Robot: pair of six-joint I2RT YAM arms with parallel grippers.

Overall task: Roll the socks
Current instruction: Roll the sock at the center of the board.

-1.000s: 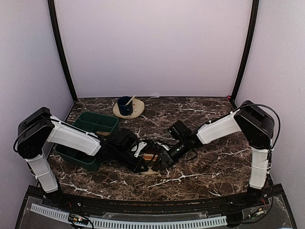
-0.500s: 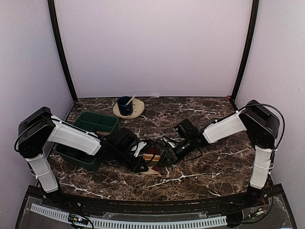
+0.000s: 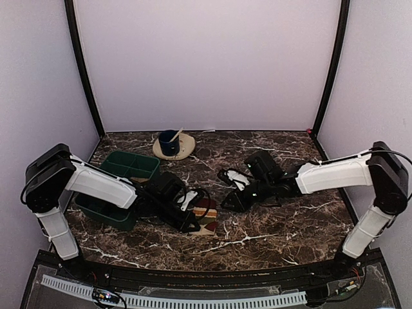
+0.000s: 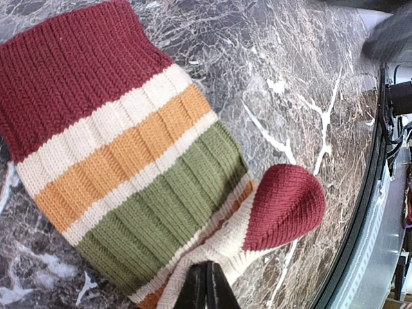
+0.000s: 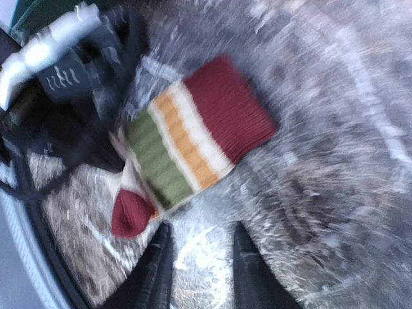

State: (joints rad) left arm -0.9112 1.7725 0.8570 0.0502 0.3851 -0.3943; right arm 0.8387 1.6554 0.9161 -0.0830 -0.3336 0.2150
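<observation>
**Left end effector pinched the striped sock; right one hung apart over the table**

From where I stood, the striped sock lay flat on the marble table, near the front edge and about midway between the two arms, its red cuff toward twelve o'clock and its red toe curled toward five o'clock. The left end effector came in from ten o'clock, its fingers closed tight on the cream edge just beside that toe. The right end effector sat just off the sock at two o'clock, its fingers parted with only bare marble between them and nothing held; its wrist view was blurred. A green tray stood at nine o'clock of the sock, and a plate carrying a blue cup stood well back at eleven o'clock.
</observation>
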